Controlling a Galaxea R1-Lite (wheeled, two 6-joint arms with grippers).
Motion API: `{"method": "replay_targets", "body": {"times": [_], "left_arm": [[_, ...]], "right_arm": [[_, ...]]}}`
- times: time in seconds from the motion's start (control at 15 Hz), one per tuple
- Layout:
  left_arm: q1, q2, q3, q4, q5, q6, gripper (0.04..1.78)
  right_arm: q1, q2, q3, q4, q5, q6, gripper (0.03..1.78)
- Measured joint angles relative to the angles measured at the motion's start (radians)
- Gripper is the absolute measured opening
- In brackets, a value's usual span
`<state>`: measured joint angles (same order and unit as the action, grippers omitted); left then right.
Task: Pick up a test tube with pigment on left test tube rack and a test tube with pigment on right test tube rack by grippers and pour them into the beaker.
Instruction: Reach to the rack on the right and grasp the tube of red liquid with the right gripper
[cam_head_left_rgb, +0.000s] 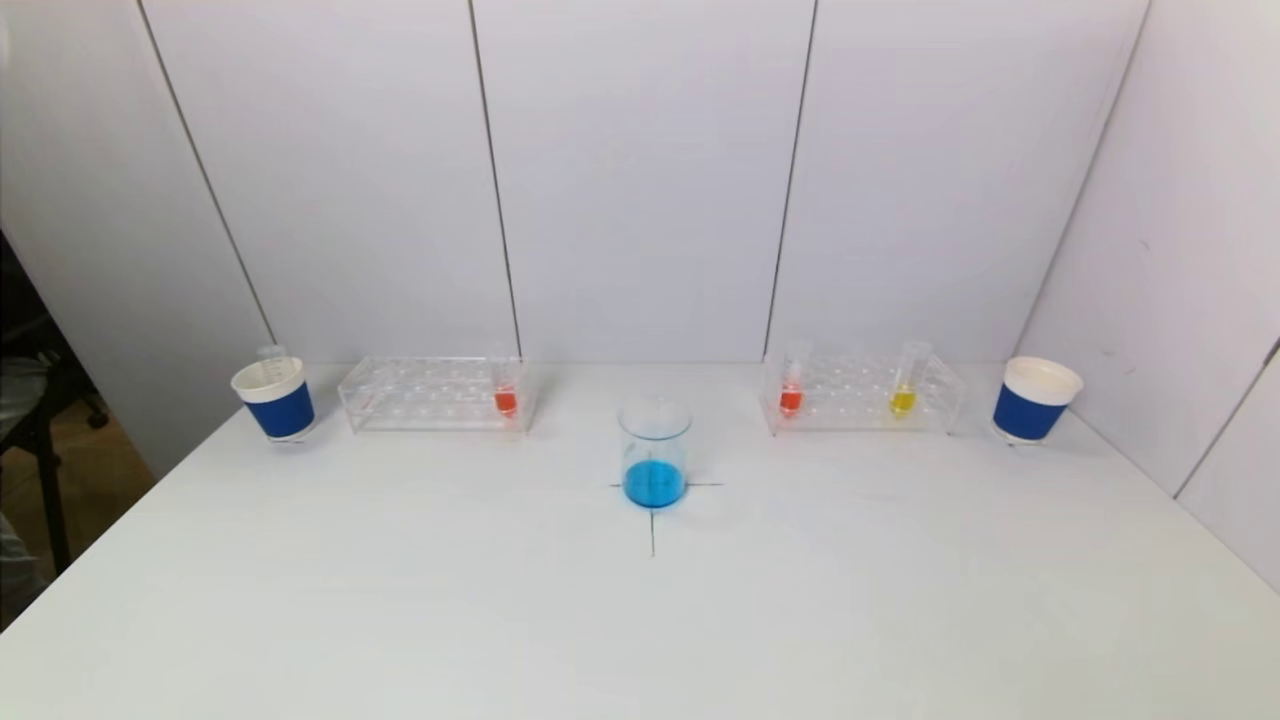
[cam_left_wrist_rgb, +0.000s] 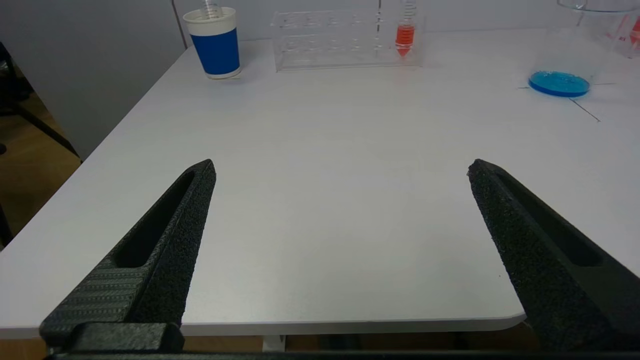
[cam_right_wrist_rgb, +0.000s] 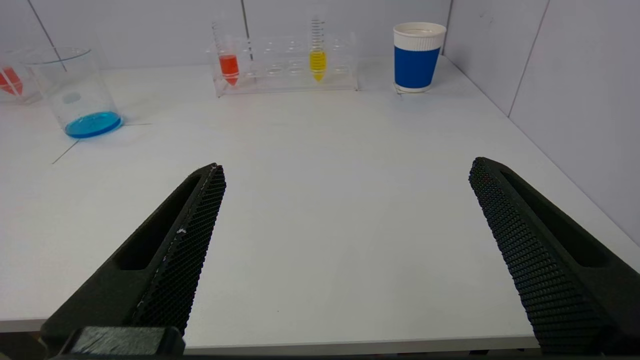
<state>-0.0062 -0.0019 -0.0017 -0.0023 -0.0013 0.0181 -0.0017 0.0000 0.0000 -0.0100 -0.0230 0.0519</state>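
Currently both arms wait at the near edge of the white table (cam_head_left_rgb: 400, 600), and neither one shows in the head view. The left gripper (cam_left_wrist_rgb: 340, 167) hangs well above the near left part of the table, its two black fingers (cam_left_wrist_rgb: 170, 235) spread wide apart with nothing between them. The right gripper (cam_right_wrist_rgb: 345, 167) hangs above the near right part in the same way, also wide apart and holding nothing.

The beaker (cam_head_left_rgb: 655, 452) stands in the middle of the table, on a thin cross mark (cam_head_left_rgb: 652, 525), and it has a shallow layer of blue liquid at its bottom. At the back left lies the left rack (cam_head_left_rgb: 435, 393), clear plastic, with one orange tube (cam_head_left_rgb: 506, 390) standing upright at its end nearest to the beaker. At the back right lies the right rack (cam_head_left_rgb: 862, 395). It carries a second orange tube (cam_head_left_rgb: 792, 388) at the end nearest to the beaker and a yellow tube (cam_head_left_rgb: 905, 385) further to the right, both upright.

A blue and white paper cup (cam_head_left_rgb: 274, 398) stands beside the outer end of the left rack, and a clear tube sticks out of it. Another paper cup (cam_head_left_rgb: 1034, 400) of the same kind stands beside the outer end of the right rack.
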Motion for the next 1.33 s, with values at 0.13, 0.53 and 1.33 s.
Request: {"method": "replay_targets", "body": {"times": [0.13,0.53,1.33], "left_arm": [[0.000,0.000,0.000,0.000,0.000,0.000,1.76],[0.000,0.000,0.000,0.000,-0.001,0.000,1.76],[0.000,0.000,0.000,0.000,-0.001,0.000,1.76]], "right_arm": [[0.000,0.000,0.000,0.000,0.000,0.000,1.77],[0.000,0.000,0.000,0.000,0.000,-0.001,1.77],[-0.002,0.236,-0.323,0.006,0.071,-0.043,1.77]]}}
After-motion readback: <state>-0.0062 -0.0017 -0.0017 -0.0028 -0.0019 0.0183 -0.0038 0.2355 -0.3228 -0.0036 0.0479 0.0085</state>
